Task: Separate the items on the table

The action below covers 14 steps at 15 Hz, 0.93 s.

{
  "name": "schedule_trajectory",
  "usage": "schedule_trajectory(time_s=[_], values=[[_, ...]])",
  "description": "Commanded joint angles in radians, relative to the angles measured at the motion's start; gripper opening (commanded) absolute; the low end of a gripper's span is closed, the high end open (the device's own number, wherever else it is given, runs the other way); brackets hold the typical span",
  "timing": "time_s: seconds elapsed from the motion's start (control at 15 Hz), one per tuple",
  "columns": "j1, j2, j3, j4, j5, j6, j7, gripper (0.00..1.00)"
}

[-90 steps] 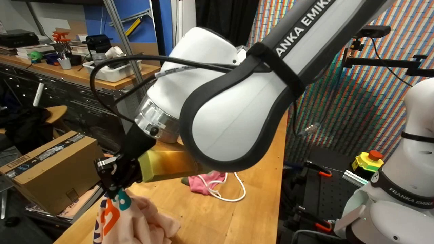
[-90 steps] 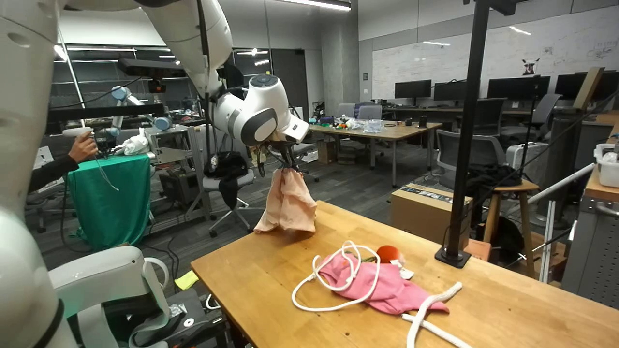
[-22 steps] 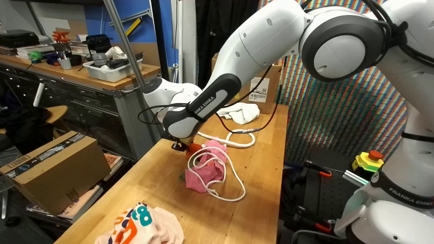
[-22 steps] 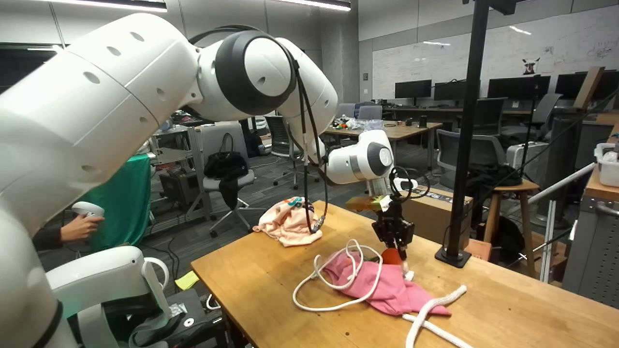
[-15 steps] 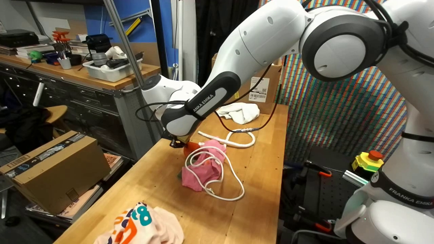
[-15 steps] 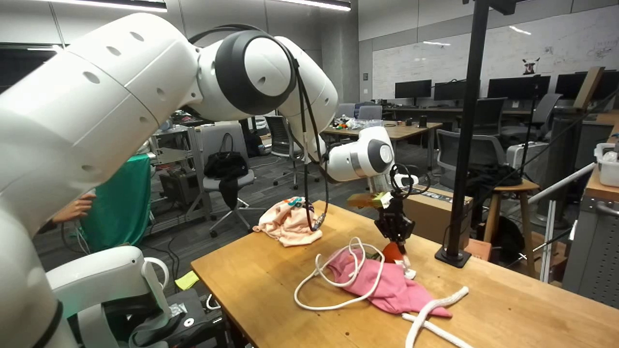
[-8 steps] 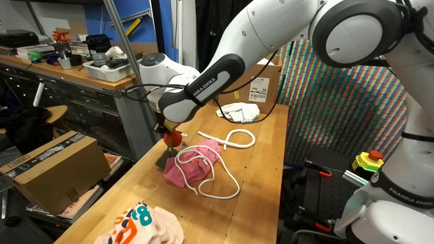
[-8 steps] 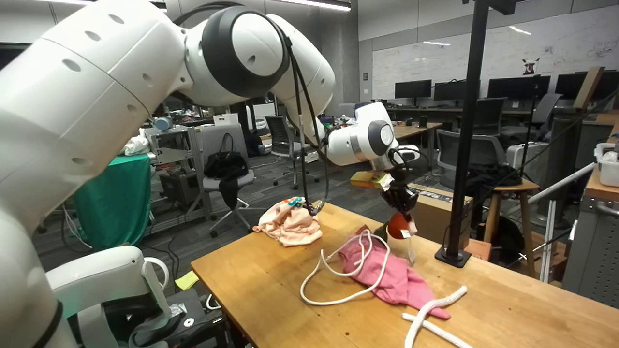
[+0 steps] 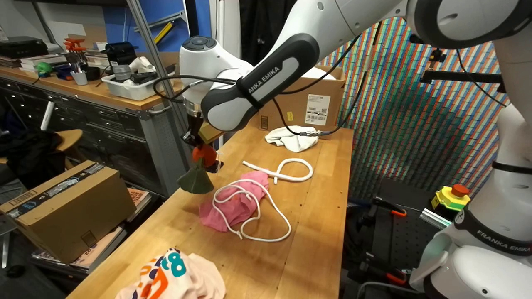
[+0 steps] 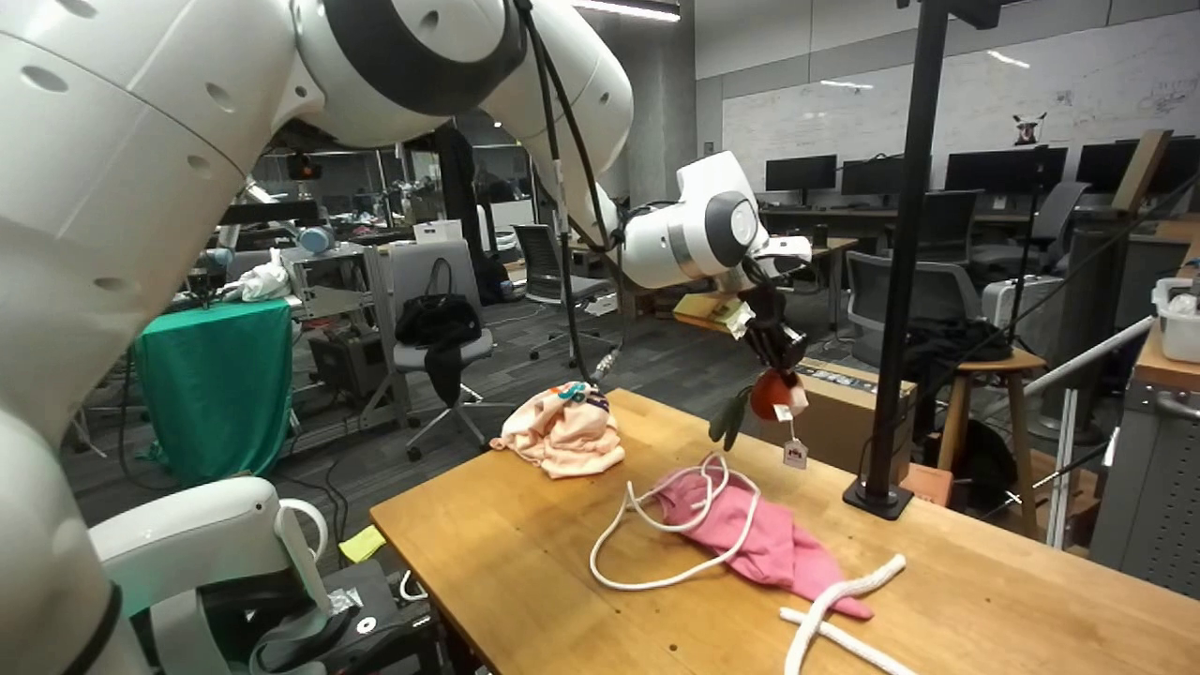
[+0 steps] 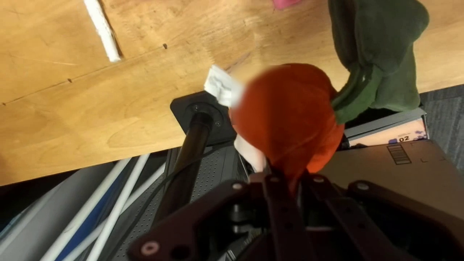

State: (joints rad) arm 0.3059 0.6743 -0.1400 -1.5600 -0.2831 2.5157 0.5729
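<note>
My gripper is shut on an orange plush toy with dark green leaves. In both exterior views the plush hangs above the table's long edge, leaves and a white tag dangling, apart from the pink cloth. A thin white cord lies looped over the pink cloth. A thick white rope lies at that cloth's end. A peach cloth with coloured letters lies crumpled near the table's end. A white cloth lies farther along.
A black post stands on the table's edge near the gripper. A cardboard box stands behind the white cloth. Another cardboard box sits beside the table, lower down. The wooden table carries the cloths and cords.
Six seconds ago the gripper held the peach cloth at the table's end; that cloth now lies released. Since then the gripper has grasped the plush and lifted it off the pink cloth, which shifted slightly.
</note>
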Motion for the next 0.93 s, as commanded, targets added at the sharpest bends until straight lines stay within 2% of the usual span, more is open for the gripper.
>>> schedule_trajectory(time_s=[0.0,0.53,0.87], values=[[0.004,-0.160,0.021,-0.184,0.016,-0.081,-0.041,0.06],[-0.017,-0.439,0.151,-0.489,0.010,-0.397,-0.179,0.07],[-0.036,-0.560,0.238,-0.623,0.078,-0.510,-0.260,0.07]])
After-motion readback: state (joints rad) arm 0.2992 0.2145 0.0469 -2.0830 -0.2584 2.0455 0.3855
